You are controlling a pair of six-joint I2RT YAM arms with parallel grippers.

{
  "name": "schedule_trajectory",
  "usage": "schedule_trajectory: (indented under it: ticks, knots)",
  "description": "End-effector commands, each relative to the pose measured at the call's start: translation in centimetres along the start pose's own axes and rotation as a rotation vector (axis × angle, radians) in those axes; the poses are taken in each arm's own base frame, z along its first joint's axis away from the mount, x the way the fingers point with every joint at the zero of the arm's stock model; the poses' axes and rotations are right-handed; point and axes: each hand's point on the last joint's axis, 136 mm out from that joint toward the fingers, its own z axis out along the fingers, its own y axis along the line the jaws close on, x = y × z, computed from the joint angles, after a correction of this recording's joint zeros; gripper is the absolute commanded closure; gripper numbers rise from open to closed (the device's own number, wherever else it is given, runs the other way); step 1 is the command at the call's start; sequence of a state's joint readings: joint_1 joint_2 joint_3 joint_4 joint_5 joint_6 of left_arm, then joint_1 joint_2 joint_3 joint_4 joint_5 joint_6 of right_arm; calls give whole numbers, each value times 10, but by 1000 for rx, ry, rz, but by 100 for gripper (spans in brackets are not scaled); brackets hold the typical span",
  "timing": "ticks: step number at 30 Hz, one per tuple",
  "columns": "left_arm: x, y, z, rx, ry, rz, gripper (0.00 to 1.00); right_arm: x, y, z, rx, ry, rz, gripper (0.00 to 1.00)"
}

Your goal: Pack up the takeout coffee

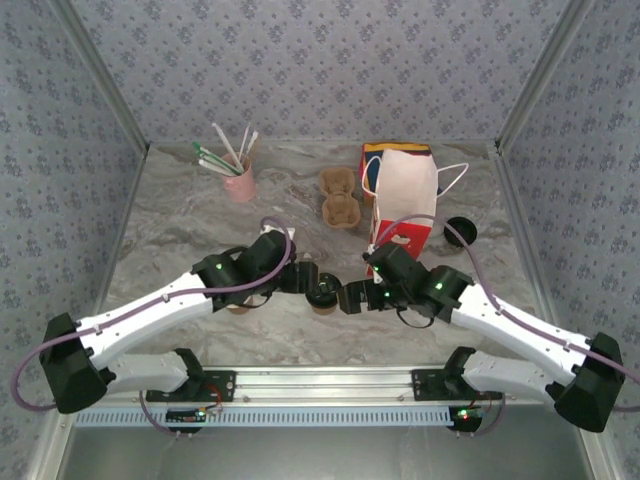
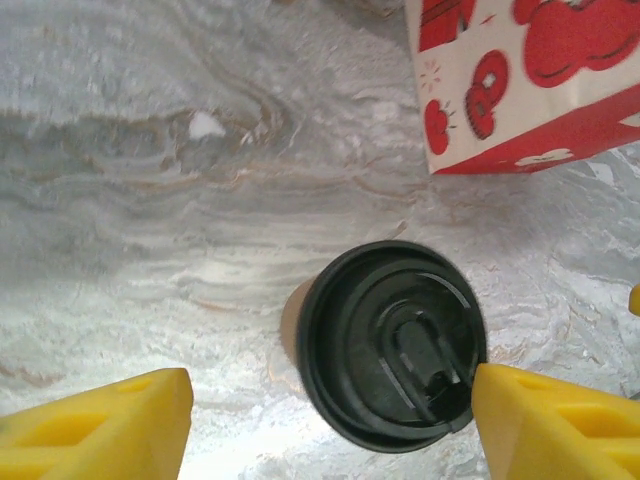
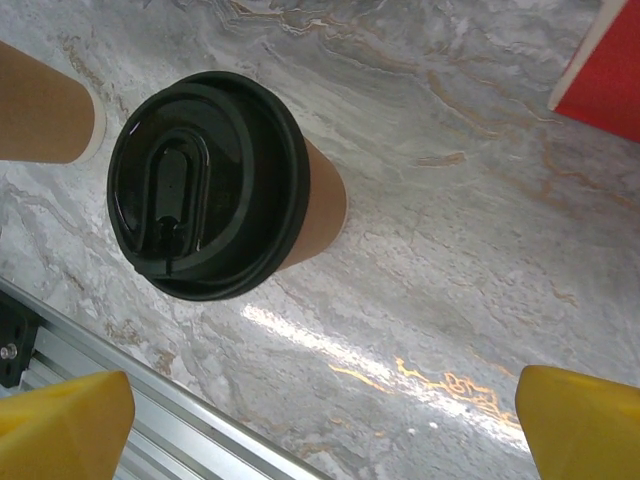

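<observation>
The takeout coffee (image 1: 323, 296), a tan paper cup with a black lid, stands upright near the table's front middle. My left gripper (image 1: 303, 281) is open above and to the left of it. In the left wrist view the cup (image 2: 392, 345) sits between the yellow fingers: the right fingertip (image 2: 560, 420) overlaps the lid's rim, and the left one stays apart from the cup. My right gripper (image 1: 350, 296) is open just right of the cup. In the right wrist view the coffee (image 3: 205, 185) lies beyond the open fingertips (image 3: 60, 425), with bare table between them.
A red and white paper bag (image 1: 405, 195) stands behind the grippers. Left of it lies a brown pulp tray (image 1: 340, 197), and a pink cup of straws (image 1: 238, 180) is at the back left. A loose black lid (image 1: 461, 232) lies right of the bag. Another tan cup (image 3: 45, 105) is close by.
</observation>
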State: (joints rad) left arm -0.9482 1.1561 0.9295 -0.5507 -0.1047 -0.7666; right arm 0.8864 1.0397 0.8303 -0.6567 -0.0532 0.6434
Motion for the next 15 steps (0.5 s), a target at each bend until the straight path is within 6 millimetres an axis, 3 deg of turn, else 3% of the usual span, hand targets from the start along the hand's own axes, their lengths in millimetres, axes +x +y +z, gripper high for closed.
schedule_trajectory:
  ticks: [1,6,10,15]
  knots:
    - [2,-4,-3,94,21,-80,29,-18,9,3,-5,-50,56,8]
    - [12,2,1,124,55,-113,35,-26,16,15,-30,-52,99,34]
    - [20,2,7,140,88,-121,40,-32,20,22,-53,-47,115,39]
    - [24,1,15,148,112,-128,41,-35,24,31,-75,-15,121,45]
